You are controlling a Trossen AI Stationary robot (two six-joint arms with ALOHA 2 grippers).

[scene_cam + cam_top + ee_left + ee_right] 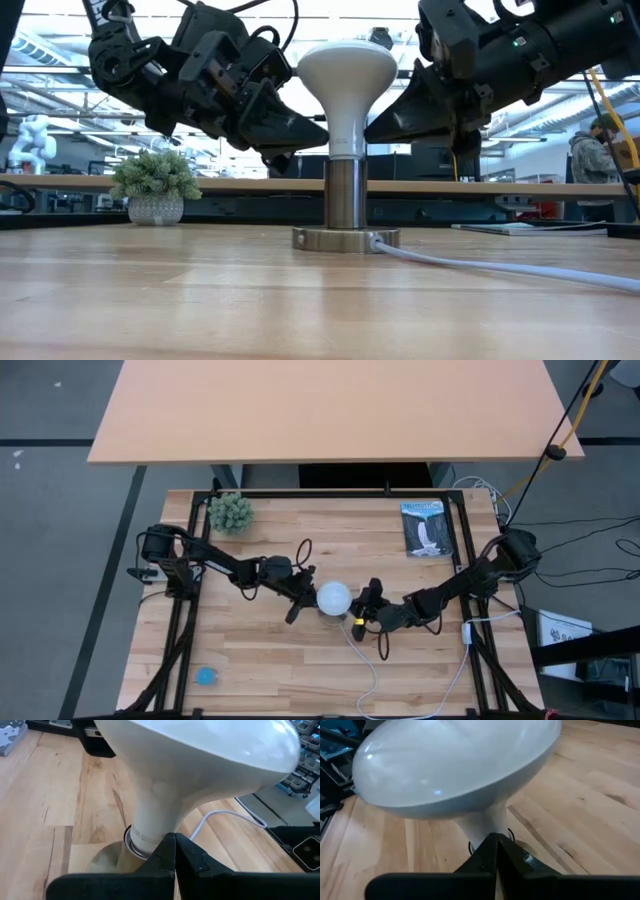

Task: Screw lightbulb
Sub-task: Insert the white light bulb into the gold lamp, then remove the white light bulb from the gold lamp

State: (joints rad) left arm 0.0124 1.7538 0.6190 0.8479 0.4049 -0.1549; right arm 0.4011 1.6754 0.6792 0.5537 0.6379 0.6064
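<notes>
The white lightbulb (347, 70) stands upright, globe on top, its narrow base in a silvery socket column (346, 195) on a round disc (330, 240) at the table's middle (333, 598). A white cord (500, 265) runs off from the disc. My left gripper (318, 124) comes in from the table's left, shut, with its tip at the bulb's neck under the globe. My right gripper (372, 128) comes from the table's right, also shut, its tip at the opposite side of the neck. My left gripper has its shut fingertips (171, 840) against the left side of the bulb's neck (152, 820), just below the globe. It comes slanting slightly downward from the table's left. The bulb stays upright in the socket. My right gripper has its shut fingertips (493, 839) against the right side of the neck (485, 826), under the globe's rim. It comes slanting slightly downward from the table's right, opposite the left one.
A small potted plant (230, 512) stands at the far left and a dark booklet (428, 528) lies at the far right. A blue round thing (206, 676) sits near the front left. The cord (372, 675) trails to the near edge.
</notes>
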